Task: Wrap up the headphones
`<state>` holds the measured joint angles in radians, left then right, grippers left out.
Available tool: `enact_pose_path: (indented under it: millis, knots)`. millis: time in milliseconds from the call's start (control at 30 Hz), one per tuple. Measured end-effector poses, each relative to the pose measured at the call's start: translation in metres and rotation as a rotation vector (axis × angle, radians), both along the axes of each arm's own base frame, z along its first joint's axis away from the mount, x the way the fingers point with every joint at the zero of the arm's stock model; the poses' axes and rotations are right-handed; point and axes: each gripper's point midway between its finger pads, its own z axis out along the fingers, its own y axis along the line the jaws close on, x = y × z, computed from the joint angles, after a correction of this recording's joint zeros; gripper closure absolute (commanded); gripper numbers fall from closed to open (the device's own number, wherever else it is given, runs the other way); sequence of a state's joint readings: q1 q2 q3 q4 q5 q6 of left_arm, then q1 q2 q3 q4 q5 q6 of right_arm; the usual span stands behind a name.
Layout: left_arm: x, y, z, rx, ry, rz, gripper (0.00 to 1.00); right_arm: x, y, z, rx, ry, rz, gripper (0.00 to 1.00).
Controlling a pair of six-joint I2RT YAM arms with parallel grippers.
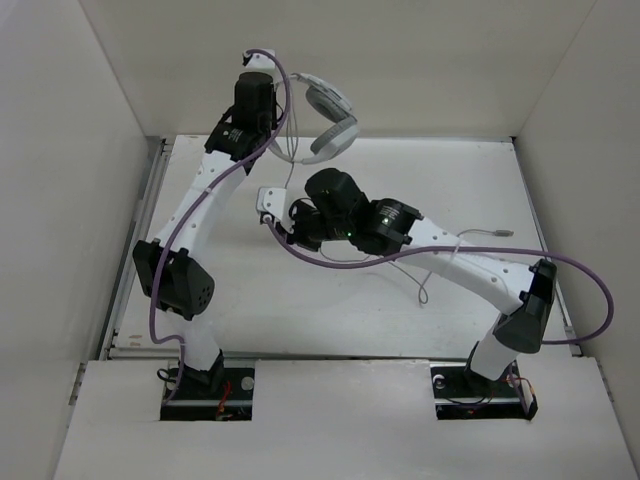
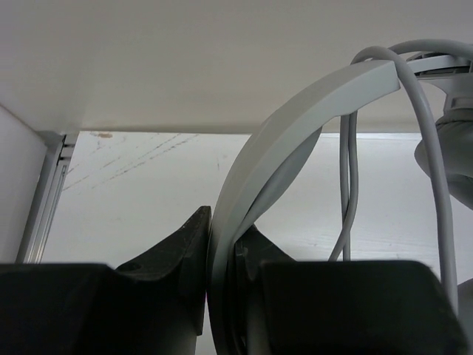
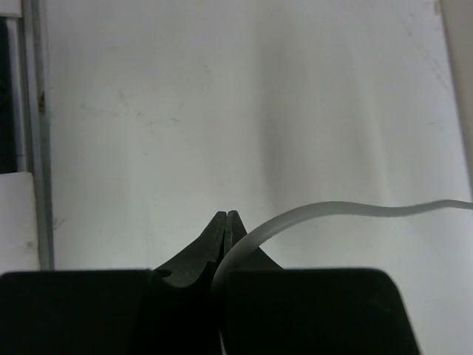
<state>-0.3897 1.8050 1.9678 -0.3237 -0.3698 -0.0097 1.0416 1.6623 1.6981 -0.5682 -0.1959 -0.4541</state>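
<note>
1 headphones (image 1: 333, 125): left fingers (image 2: 185, 251) clamped on headband (image 2: 295, 126), right fingers (image 3: 198, 255) pinching its 1 grey cable (image 3: 332, 211).

the top view looks down from above and behind the arm bases (image 1: 208, 385) over the tabletop (image 1: 450, 180). each wrist view peers closely past its own fingers (image 2: 181, 251); all three share the tabletop.
</note>
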Motion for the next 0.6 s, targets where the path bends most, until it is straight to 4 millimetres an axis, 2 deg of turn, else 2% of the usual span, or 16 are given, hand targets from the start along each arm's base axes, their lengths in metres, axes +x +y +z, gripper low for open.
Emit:
enact_pose_path:
  millis: [167,300,467,600]
  knots:
    - [0.002,0.019,-0.04,0.035,0.085,0.034,1.0,0.027,-0.01,0.026,0.01,-0.112,-0.042,1.0]
    - [-0.002,0.029,-0.068,0.066,0.151,0.046,1.0,0.058,-0.03,0.032,-0.016,-0.181,-0.105,1.0]
    - [-0.008,0.031,-0.082,0.081,0.182,0.04,1.0,0.1,-0.066,0.039,-0.065,-0.269,-0.213,1.0]
    - [-0.024,0.023,-0.082,0.098,0.188,0.001,1.0,0.136,-0.1,0.052,-0.095,-0.378,-0.328,1.0]
